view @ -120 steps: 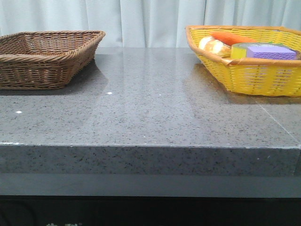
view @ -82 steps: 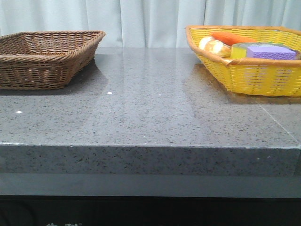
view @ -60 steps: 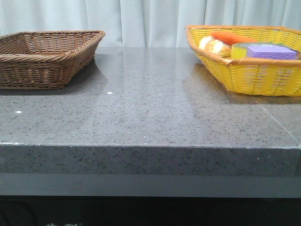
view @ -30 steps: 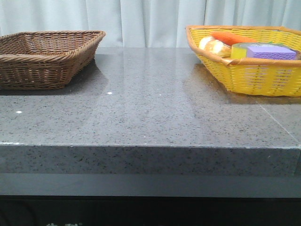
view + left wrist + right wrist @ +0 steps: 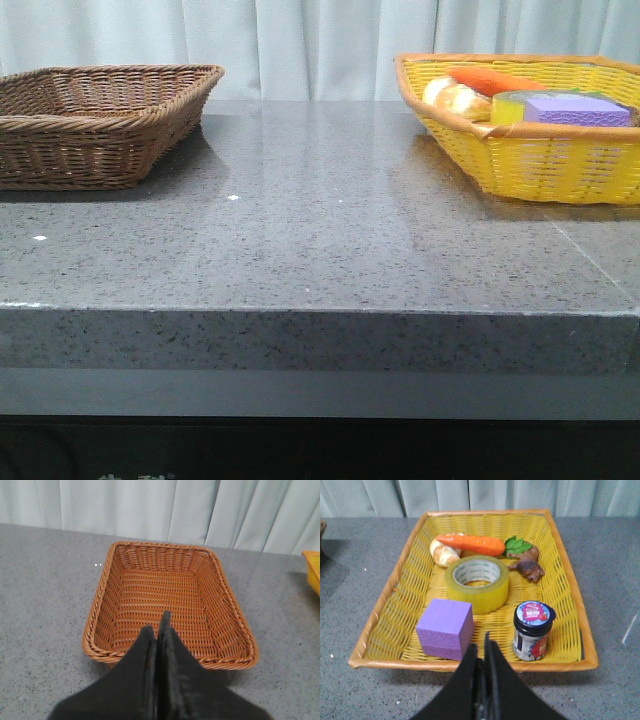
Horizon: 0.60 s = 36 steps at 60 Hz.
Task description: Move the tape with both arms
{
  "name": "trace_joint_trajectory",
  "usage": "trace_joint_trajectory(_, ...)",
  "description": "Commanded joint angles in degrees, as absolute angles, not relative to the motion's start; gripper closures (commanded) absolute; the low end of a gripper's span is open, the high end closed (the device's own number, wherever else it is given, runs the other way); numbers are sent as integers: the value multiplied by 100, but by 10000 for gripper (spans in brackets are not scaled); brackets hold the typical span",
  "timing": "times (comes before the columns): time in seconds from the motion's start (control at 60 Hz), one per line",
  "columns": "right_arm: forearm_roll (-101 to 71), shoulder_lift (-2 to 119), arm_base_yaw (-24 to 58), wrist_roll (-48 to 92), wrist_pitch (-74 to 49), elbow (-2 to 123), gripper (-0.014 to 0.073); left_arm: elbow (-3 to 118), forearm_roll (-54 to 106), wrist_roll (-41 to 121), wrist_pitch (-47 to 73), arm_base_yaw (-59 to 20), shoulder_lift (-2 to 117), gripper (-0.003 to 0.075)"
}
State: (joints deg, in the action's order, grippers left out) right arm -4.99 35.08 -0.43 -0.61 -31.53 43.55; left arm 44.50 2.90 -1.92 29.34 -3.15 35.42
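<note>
**Both grippers closed and empty short of their baskets**

The left gripper [image 5: 158, 630] hangs short of the near rim of the brown basket [image 5: 102, 607], fingers pressed together, holding nothing; the right gripper [image 5: 481, 652] hangs likewise short of the near rim of the yellow basket [image 5: 390, 600], its fingers all but touching. The tape [image 5: 477, 583] lies flat mid-basket, core up, between the carrot [image 5: 470, 543] and the purple block [image 5: 445, 628], the jam jar [image 5: 533, 630] near; the grey tabletop [image 5: 320, 230] lies open between the baskets; the front view shows neither arm, and only the tape's top [image 5: 510, 104].
</note>
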Motion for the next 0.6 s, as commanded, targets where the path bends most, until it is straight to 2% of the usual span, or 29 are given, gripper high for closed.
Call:
trace_joint_trajectory(0.0,-476,3791,-71,-53,-2783,4489,662,4630,364,-246,2535,-346,3845,741)
trace_joint_trajectory(0.217,-434,4397,-71,-53,-3028,4489,648,4630,233,-246,2526,-346,4486,740)
trace_joint_trajectory(0.266,-427,4465,-71,-53,-3032,4489,601,4630,141,-246,2512,-346,4596,735)
trace_joint_trajectory(0.316,-416,4541,-71,0,-3043,4489,503,4630,0,-246,2512,-346,4642,707)
trace_joint_trajectory(0.4,-416,4605,-71,0,-3043,4489,298,4630,-53,-246,2512,-346,4709,555)
trace_joint_trajectory(0.483,-416,4612,-71,0,-3030,4489,81,4630,-53,-246,2488,-346,4760,318)
trace_joint_trajectory(0.55,-416,4612,-71,0,-3030,4489,11,4630,-53,-246,2488,-346,4760,163)
trace_joint_trajectory(0.583,-416,4612,-71,0,-3030,4489,7,4630,0,-246,2488,-346,4760,136)
